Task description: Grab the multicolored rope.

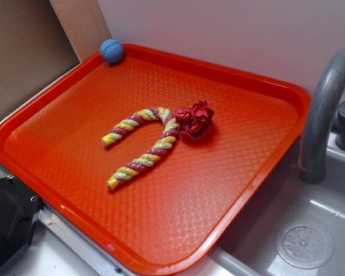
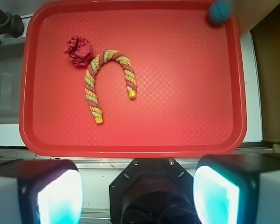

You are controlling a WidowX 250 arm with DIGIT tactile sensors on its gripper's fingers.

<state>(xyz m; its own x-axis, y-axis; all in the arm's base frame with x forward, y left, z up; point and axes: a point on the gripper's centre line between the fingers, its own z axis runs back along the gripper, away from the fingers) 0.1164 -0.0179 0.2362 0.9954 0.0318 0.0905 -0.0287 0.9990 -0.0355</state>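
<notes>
The end effector (image 2: 138, 191) hangs high above the near edge of the tray (image 2: 186, 140), looking straight down in the wrist view; its two fingers (image 2: 60, 198) sit wide apart at the bottom corners of that view, released and holding nothing, well clear of everything on the tray. In the exterior view the arm itself is not visible. Going left to right in the wrist view: a grey faucet (image 2: 4, 23) and a sink (image 2: 4, 88) lie beyond the tray's left rim; a crumpled maroon tuft (image 2: 78, 50) rests on the tray's upper left part; the rope (image 2: 109, 77) lies just right of it, touching it near the bend; a blue ball (image 2: 220, 11) sits in the far right corner against the rim. The rope (image 1: 144, 141) is a thick twisted cord of yellow, pale green and maroon strands, bent into a U, flat on the orange-red tray (image 1: 241, 172). Its two legs point toward the end effector, the left leg longer than the right, each ending in a yellow tip. In the exterior view the tuft (image 1: 194, 119) sits at the bend, the ball (image 1: 111, 50) at the far corner, well apart from the rope.
</notes>
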